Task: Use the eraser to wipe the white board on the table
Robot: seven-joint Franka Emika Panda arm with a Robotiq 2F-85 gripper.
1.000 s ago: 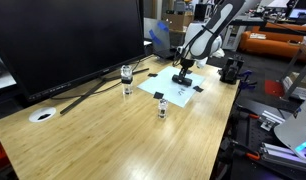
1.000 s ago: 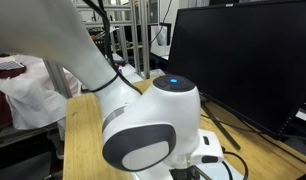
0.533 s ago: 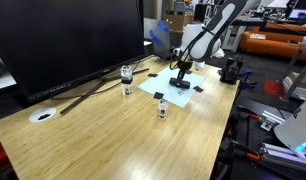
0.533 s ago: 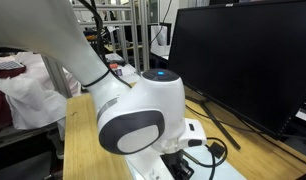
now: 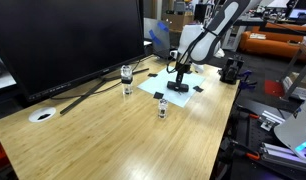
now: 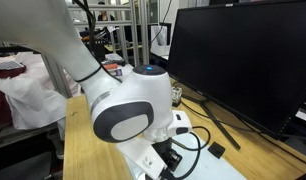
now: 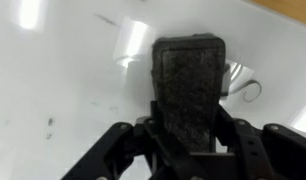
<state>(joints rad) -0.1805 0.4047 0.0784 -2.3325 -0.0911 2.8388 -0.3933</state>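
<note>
In the wrist view my gripper (image 7: pixel 186 125) is shut on the eraser (image 7: pixel 188 80), a black oblong block with a rough face, clamped between the two dark fingers (image 7: pixel 143 140). The eraser lies against the white board (image 7: pixel 63 80), which fills that view and carries a few small dark marks (image 7: pixel 50 122). In an exterior view the gripper (image 5: pixel 179 80) stands upright over the white board (image 5: pixel 153 88) near the far end of the table (image 5: pixel 123 140), with the eraser (image 5: pixel 179 87) at its tip. In an exterior view the arm's white elbow (image 6: pixel 133 100) hides the gripper and most of the board.
Two small glass jars (image 5: pixel 126 75) (image 5: pixel 162 108) stand beside the board. Tiny flat black pieces (image 5: pixel 198 89) lie at its edge. A large black monitor (image 5: pixel 63 40) and its cables run along the table's back; a round white disc (image 5: pixel 41 115) lies near it.
The gripper, still shut on the eraser, has slid a little across the board. In an exterior view the arm's elbow has swung left.
</note>
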